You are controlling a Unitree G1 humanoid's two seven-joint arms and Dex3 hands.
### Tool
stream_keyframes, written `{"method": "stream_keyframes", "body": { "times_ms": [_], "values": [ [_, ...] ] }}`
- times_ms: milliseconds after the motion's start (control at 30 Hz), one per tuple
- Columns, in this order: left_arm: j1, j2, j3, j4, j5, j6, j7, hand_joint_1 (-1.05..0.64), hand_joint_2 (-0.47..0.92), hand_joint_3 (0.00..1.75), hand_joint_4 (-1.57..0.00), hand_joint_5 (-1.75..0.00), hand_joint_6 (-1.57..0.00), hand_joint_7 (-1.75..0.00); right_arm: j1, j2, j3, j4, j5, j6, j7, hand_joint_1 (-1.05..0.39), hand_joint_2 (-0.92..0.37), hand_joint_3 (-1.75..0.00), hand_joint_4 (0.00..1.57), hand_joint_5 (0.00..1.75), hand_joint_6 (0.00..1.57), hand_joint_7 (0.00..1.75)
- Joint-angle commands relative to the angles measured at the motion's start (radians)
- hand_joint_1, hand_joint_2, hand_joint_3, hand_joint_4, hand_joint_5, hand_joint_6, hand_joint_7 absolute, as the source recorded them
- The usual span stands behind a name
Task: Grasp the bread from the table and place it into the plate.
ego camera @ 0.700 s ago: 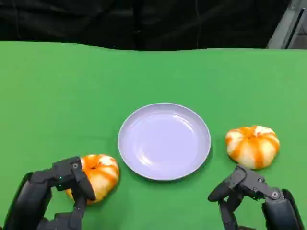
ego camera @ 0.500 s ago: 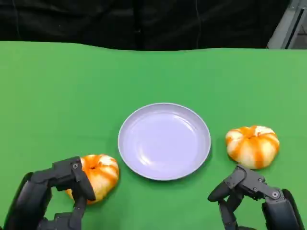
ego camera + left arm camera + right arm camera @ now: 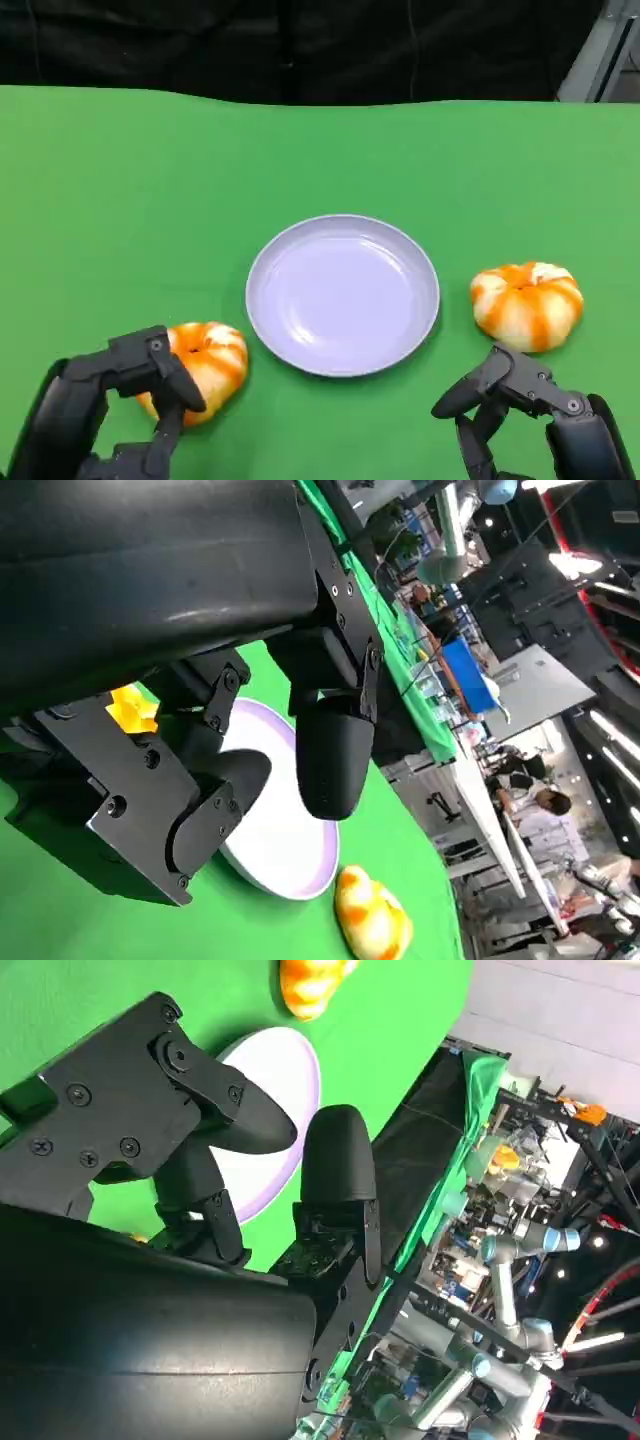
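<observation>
Two breads, one plate; left hand hovers near one, not holding it; right hand nearly closed, empty

A robotics laboratory or test hall. The work surface is a table covered with plain green cloth and backed by a black curtain, a staged set-up rather than a domestic one. Beyond the table edge, the left wrist view shows a long hall with further green-topped benches, a blue box, bright ceiling strip lights and people standing in the aisle. The right wrist view shows grey jointed robot arms with blue-capped joints, mounted beside cluttered benches.
</observation>
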Motion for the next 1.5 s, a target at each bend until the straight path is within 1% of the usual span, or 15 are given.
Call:
{"method": "stream_keyframes", "body": {
  "times_ms": [33, 67, 133, 200, 367, 467, 533, 733, 900, 1133, 1367, 1400, 1433, 1467, 1500],
  "values": [
    [-0.007, 0.006, 0.012, 0.012, 0.020, -0.002, 0.011, -0.04, 0.67, 0.71, -0.69, -1.02, -0.82, -0.58, 0.003, -0.011, -0.007, 0.000, 0.009, 0.000, 0.003, -0.15, -0.41, -1.21, 0.80, 1.64, 0.72, 1.24],
    [-0.002, 0.006, 0.014, -0.001, 0.047, 0.019, 0.025, -0.05, 0.69, 0.65, -0.66, -0.96, -0.81, -0.49, 0.004, -0.011, -0.006, -0.002, 0.008, 0.002, 0.004, -0.15, -0.41, -1.21, 0.80, 1.64, 0.72, 1.24],
    [0.006, 0.009, 0.018, -0.025, 0.098, 0.051, 0.046, -0.14, 0.81, 0.31, -0.51, -0.72, -0.68, -0.20, 0.004, -0.012, -0.006, -0.004, 0.011, 0.004, 0.007, -0.15, -0.42, -1.21, 0.79, 1.64, 0.72, 1.24],
    [0.009, 0.019, 0.020, -0.034, 0.161, 0.064, 0.066, -0.22, 0.88, 0.15, -0.39, -0.60, -0.56, -0.06, 0.005, -0.011, -0.006, -0.005, 0.009, 0.005, 0.008, -0.15, -0.42, -1.20, 0.79, 1.64, 0.71, 1.24],
    [0.008, 0.050, 0.018, -0.048, 0.303, 0.091, 0.105, -0.41, 0.90, 0.03, -0.12, -0.48, -0.24, 0.00, 0.004, -0.012, -0.007, -0.003, 0.004, 0.003, 0.007, -0.15, -0.42, -1.19, 0.79, 1.64, 0.72, 1.24],
    [-0.006, 0.073, 0.008, -0.051, 0.388, 0.125, 0.123, -0.48, 0.89, 0.01, -0.02, -0.46, -0.16, 0.00, 0.003, -0.014, -0.008, 0.004, 0.004, -0.006, 0.005, -0.15, -0.43, -1.18, 0.80, 1.64, 0.72, 1.24],
    [-0.014, 0.078, 0.003, -0.059, 0.428, 0.155, 0.134, -0.50, 0.89, 0.00, 0.00, -0.45, -0.14, 0.00, 0.006, -0.013, -0.007, 0.004, 0.005, -0.005, 0.005, -0.15, -0.43, -1.18, 0.80, 1.63, 0.72, 1.24],
    [-0.035, 0.093, -0.032, -0.108, 0.593, 0.278, 0.175, -0.59, 0.86, 0.00, -0.02, -0.47, -0.15, -0.01, 0.006, -0.014, -0.006, 0.006, 0.002, -0.006, 0.002, -0.15, -0.40, -1.23, 0.80, 1.61, 0.72, 1.25],
    [-0.037, 0.100, -0.057, -0.137, 0.646, 0.340, 0.190, -0.60, 0.87, 0.00, -0.04, -0.47, -0.15, 0.00, 0.004, -0.015, -0.006, 0.008, 0.003, -0.006, 0.003, -0.16, -0.43, -1.19, 0.80, 1.65, 0.71, 1.25],
    [-0.161, 0.131, -0.199, -0.150, 0.898, 0.616, 0.050, -0.54, 0.89, 0.00, -0.09, -0.43, -0.22, -0.02, -0.004, -0.009, 0.000, 0.010, -0.003, 0.002, 0.000, -0.15, -0.43, -1.19, 0.79, 1.64, 0.71, 1.25],
    [-0.322, 0.116, -0.341, 0.046, 1.043, 0.832, -0.026, -0.46, 0.92, 0.02, -0.38, -0.22, -0.36, -0.02, -0.004, -0.007, 0.004, 0.014, -0.002, -0.001, -0.003, -0.17, -0.41, -1.21, 0.80, 1.64, 0.72, 1.25],
    [-0.338, 0.116, -0.353, 0.071, 1.044, 0.847, -0.027, -0.41, 0.92, 0.02, -0.50, -0.21, -0.42, -0.02, -0.004, -0.007, 0.005, 0.015, -0.001, -0.002, -0.003, -0.16, -0.42, -1.21, 0.80, 1.63, 0.72, 1.25],
    [-0.356, 0.113, -0.358, 0.116, 1.029, 0.843, 0.001, -0.39, 0.92, 0.02, -0.54, -0.19, -0.44, -0.02, -0.004, -0.007, 0.006, 0.017, -0.002, -0.005, -0.005, -0.16, -0.42, -1.21, 0.80, 1.63, 0.72, 1.25],
    [-0.367, 0.111, -0.358, 0.154, 1.009, 0.826, 0.040, -0.30, 0.92, 0.02, -0.69, -0.50, -0.57, -0.04, -0.003, -0.007, 0.007, 0.017, -0.003, -0.007, -0.006, -0.16, -0.42, -1.20, 0.80, 1.63, 0.72, 1.25],
    [-0.374, 0.111, -0.355, 0.187, 0.986, 0.797, 0.089, -0.21, 0.92, 0.02, -0.72, -1.09, -0.78, -0.06, -0.002, -0.006, 0.008, 0.016, -0.004, -0.006, -0.007, -0.16, -0.42, -1.20, 0.80, 1.62, 0.72, 1.25]
  ]
}}
